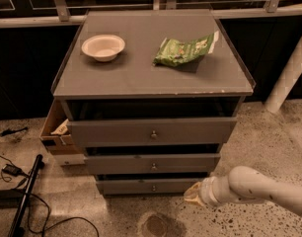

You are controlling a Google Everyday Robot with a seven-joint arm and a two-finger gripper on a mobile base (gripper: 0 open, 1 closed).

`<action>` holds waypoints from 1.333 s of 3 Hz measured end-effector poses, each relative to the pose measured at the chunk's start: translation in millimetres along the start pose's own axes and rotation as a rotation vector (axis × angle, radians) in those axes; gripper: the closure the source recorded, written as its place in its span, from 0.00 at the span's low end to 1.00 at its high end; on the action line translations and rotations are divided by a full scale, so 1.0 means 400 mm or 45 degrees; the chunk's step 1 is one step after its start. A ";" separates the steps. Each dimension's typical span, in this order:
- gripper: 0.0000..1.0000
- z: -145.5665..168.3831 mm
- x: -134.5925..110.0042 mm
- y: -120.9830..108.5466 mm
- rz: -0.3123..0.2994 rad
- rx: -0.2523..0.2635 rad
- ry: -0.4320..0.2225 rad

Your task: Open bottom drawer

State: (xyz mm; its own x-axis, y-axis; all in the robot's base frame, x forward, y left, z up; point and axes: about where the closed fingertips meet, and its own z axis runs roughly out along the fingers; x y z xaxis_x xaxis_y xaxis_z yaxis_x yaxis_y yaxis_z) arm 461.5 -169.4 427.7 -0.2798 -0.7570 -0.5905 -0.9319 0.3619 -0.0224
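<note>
The grey cabinet [156,78] has three drawers. The bottom drawer [146,186] is the lowest, slim grey front with a small round knob [153,187] at its centre. My gripper [192,195] sits at the end of the white arm [254,186], low near the floor, just in front of the bottom drawer's right end and apart from the knob. The top drawer [152,131] and middle drawer [153,163] fronts stand out a little from the cabinet.
A white bowl [103,47] and a green snack bag [185,50] lie on the cabinet top. A cardboard box [56,130] stands at the cabinet's left. Black cables and a stand [22,196] lie on the floor at left. A white pole [289,73] stands at right.
</note>
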 end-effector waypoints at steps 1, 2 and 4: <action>1.00 0.141 0.060 0.000 0.042 -0.039 -0.056; 1.00 0.251 0.111 0.007 0.082 -0.067 -0.110; 0.58 0.277 0.123 0.022 0.099 -0.082 -0.114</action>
State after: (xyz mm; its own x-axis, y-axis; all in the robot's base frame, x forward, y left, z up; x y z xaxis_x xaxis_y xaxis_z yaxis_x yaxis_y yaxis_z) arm 465.3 -143.2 309.0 -0.3330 -0.6754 -0.6580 -0.9218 0.3800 0.0764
